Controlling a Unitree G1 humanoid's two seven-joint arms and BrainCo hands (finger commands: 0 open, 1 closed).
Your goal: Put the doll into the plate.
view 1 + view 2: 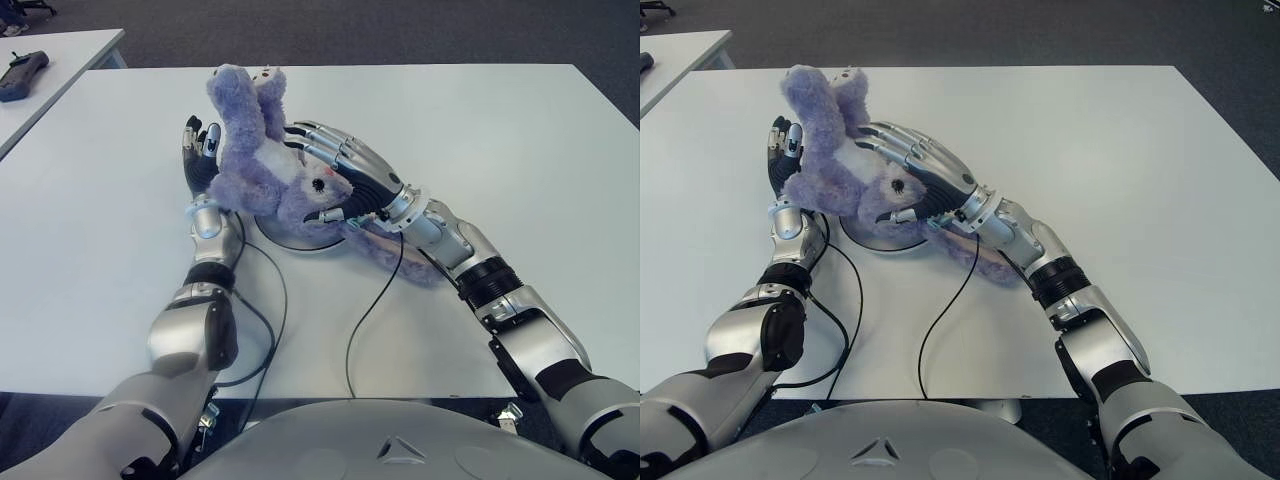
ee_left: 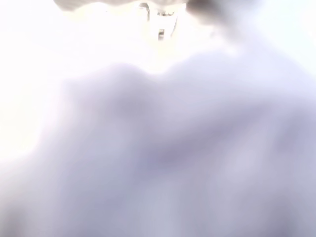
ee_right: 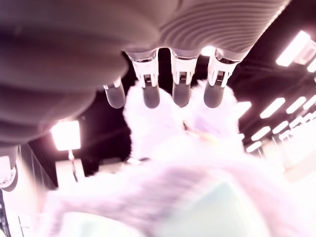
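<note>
Purple plush, the doll (image 1: 265, 165) sits over the silver plate (image 1: 300, 240) on the white table (image 1: 480, 130) in the left eye view, clasped between both hands: the left hand (image 1: 203, 160) presses its left flank with upright fingers, the right hand (image 1: 345, 170) cups its right side. In the left wrist view, blurred fur fills most of the picture. In the right wrist view, fingertips (image 3: 149, 96) lie against the fur.
</note>
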